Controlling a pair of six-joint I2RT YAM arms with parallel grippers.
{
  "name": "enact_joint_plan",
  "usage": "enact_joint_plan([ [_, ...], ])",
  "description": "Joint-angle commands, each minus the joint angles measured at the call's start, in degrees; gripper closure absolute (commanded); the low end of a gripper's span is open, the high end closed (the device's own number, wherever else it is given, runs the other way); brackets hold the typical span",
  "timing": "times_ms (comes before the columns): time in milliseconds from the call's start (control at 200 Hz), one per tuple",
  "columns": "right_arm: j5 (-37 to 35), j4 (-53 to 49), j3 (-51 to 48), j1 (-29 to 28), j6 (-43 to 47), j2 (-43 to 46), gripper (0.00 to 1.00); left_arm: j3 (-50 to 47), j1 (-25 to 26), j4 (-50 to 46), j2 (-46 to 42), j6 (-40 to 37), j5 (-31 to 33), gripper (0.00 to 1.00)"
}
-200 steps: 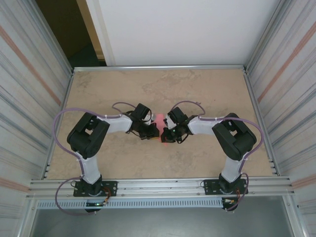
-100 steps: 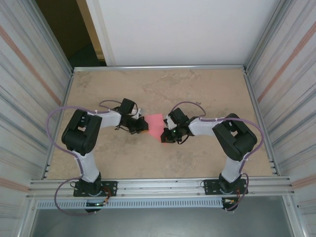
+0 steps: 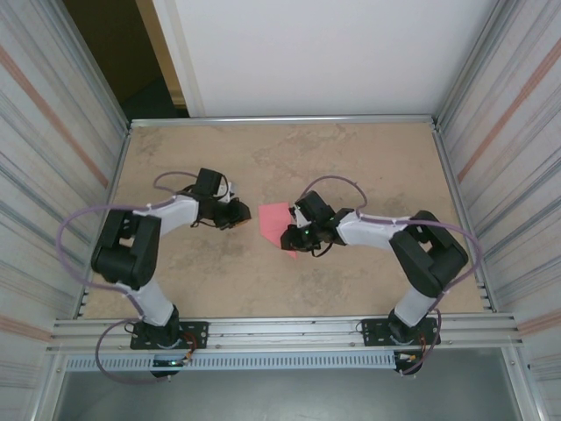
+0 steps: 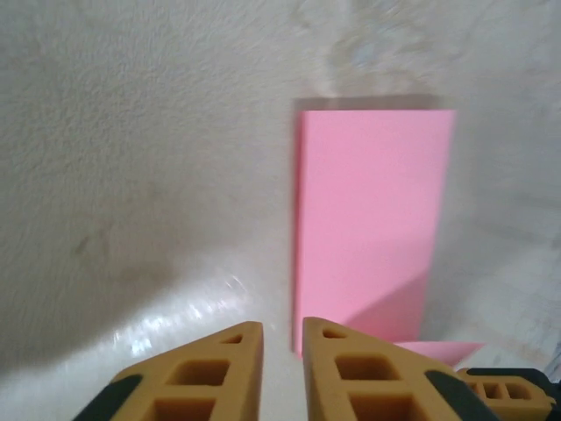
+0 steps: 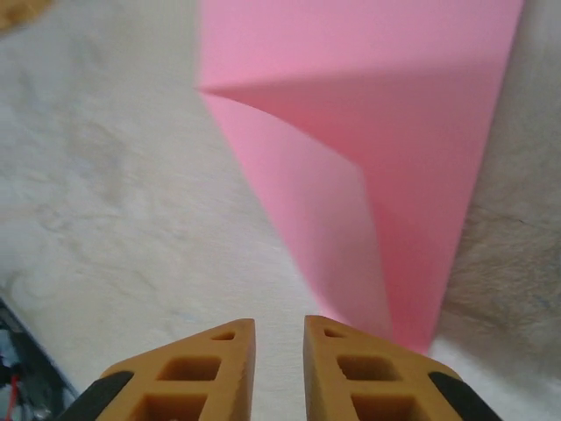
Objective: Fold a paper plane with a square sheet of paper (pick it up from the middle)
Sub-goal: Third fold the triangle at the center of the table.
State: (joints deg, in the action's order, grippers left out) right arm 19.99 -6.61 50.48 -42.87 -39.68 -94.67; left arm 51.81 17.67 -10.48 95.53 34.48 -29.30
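- Top external: folded paper (image 3: 275,219) lies on the desk (image 3: 351,158) at frame centre, between the arms
- Wrist views: left hand (image 4: 282,326) and right hand (image 5: 280,323) narrowly parted, empty
- Early fold done, likely; next needs a corner pinched and creased

Mottled beige table (image 3: 351,158), metal rails (image 3: 280,119) around it, perhaps a doorway (image 3: 114,53) behind

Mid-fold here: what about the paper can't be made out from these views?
- Top external: pink-red folded sheet of paper, one side hidden beneath the right jaws; creases too small.
- Left wrist: its near corner sits behind the left jaws; far edge clear.
- Right wrist: far edge cut off by the picture's top.
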Motion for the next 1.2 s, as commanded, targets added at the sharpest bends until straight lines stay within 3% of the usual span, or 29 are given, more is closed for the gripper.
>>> enact_joint_plan([
  [0,-9.2,4.7,-0.9,-1.7,-5.2,7.1,0.71,-3.8,-0.1,2.8,-6.8,3.9,1.9,0.73],
  [80,-14.0,4.6,-1.8,-2.8,-10.2,9.6,0.62,-6.6,0.3,5.0,-9.8,6.3,1.1,0.63],
  [205,-15.6,3.2,-2.0,-4.0,-13.3,9.3,0.59,-9.8,1.0,8.4,-12.7,9.5,-0.6,0.47],
  [336,-16.1,2.6,-1.6,-5.0,-16.2,7.0,0.56,-11.6,2.0,11.0,-12.8,11.2,-2.8,0.39],
  [797,-11.5,4.9,0.9,-1.5,-16.4,-1.8,0.56,-14.9,3.9,16.7,-10.6,14.4,-5.6,0.34],
  [1193,-8.2,4.7,1.3,0.5,-15.8,-5.4,0.60,-14.1,5.0,18.7,-5.9,16.7,-6.8,0.39],
])
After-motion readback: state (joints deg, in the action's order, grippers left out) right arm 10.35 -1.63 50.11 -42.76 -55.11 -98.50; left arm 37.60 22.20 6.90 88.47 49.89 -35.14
